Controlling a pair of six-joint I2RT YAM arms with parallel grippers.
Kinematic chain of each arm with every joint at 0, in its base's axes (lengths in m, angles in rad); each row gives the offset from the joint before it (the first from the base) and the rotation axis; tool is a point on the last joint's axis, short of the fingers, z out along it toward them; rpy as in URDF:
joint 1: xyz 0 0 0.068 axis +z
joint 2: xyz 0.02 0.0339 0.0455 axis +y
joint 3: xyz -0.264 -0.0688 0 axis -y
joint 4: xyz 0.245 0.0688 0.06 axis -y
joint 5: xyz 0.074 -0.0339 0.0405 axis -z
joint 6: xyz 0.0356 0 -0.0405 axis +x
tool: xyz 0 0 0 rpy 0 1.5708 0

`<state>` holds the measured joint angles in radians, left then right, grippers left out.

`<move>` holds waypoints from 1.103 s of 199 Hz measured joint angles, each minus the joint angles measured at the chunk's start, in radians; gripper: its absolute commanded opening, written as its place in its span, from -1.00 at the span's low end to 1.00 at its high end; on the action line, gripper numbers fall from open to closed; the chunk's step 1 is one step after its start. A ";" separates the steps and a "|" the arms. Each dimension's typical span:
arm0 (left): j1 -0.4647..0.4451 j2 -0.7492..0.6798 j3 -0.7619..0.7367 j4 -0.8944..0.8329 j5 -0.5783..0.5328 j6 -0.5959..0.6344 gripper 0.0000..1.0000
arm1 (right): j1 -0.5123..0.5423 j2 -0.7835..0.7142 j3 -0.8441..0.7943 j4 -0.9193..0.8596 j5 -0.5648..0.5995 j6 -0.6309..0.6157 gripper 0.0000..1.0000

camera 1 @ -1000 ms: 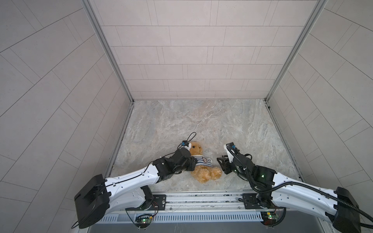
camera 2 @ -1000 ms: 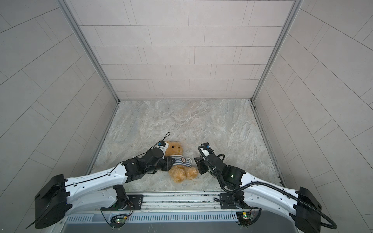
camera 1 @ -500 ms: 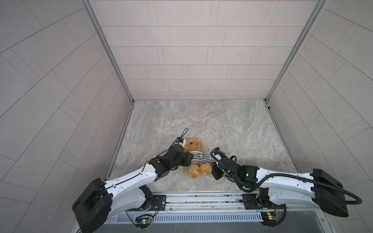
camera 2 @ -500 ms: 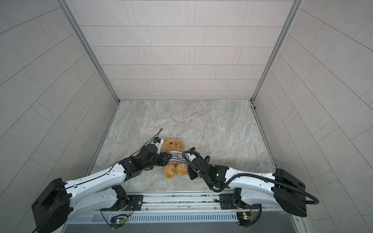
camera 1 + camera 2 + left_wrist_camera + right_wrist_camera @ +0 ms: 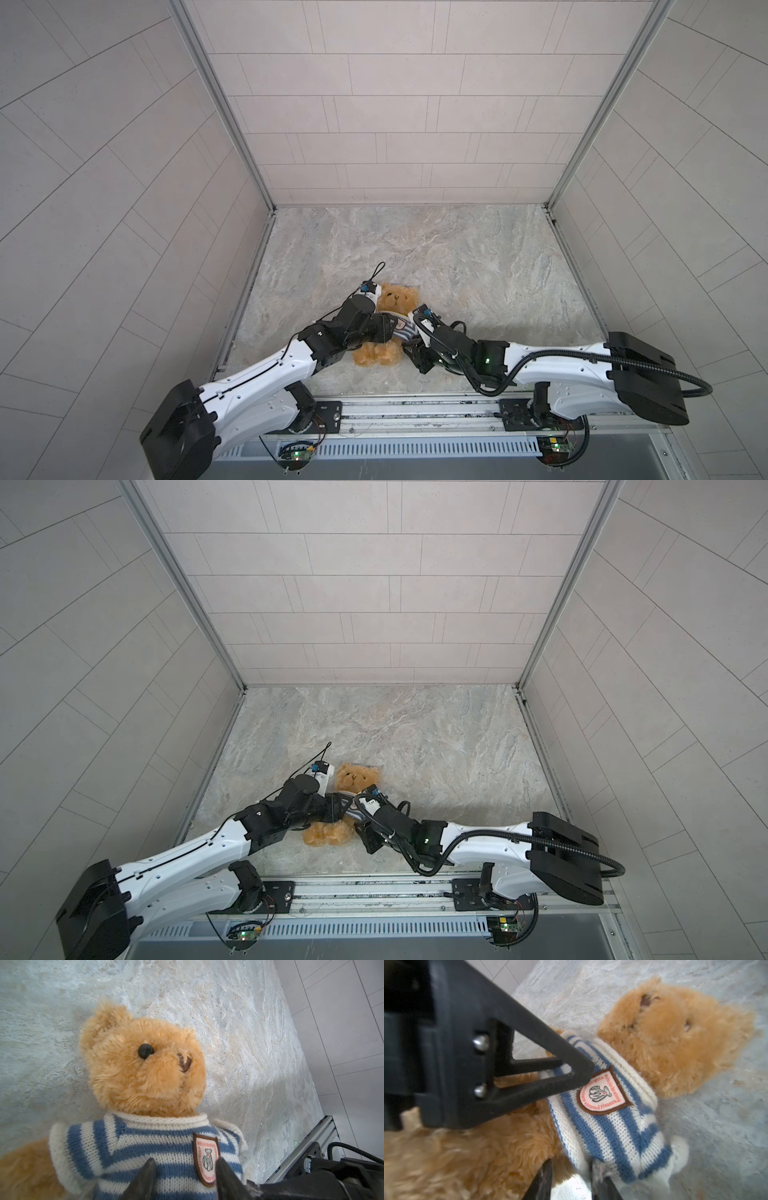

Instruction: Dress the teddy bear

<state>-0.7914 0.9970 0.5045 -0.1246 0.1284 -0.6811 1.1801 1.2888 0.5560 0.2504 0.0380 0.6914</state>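
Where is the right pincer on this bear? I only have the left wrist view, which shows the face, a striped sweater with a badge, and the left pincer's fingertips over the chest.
Observer: The right pincer is at the striped sweater, down at its lower edge. White knit lies between its fingertips, but I cannot tell whether it is clamped.
Operator: Is the sweater over the legs?
Observer: No. In both top views the teddy bear lies face up, and its bare legs show below the hem.
Operator: How does the left side look from outside?
Observer: From the right wrist view, the left pincer has one finger tipped against the sweater, right beside the badge.
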 measured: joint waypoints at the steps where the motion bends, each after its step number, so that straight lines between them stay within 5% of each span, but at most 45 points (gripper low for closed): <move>1: 0.000 0.000 0.000 0.000 0.000 0.000 -0.11 | 0.000 -0.001 -0.001 0.002 0.000 0.000 -0.31; 96: 0.050 0.068 -0.062 0.094 0.031 0.008 -0.64 | -0.129 -0.346 -0.165 -0.193 0.124 -0.008 -0.52; 156: 0.058 0.051 -0.090 0.120 0.032 0.029 -0.77 | -0.207 -0.177 -0.149 -0.157 0.047 -0.047 -0.76; 220: 0.059 0.041 -0.101 0.136 0.043 0.047 -0.81 | -0.205 0.027 -0.035 -0.047 -0.072 -0.081 -0.73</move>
<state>-0.7322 1.0382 0.4034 0.0116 0.1719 -0.6338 0.9752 1.3163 0.5213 0.2039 -0.0341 0.6106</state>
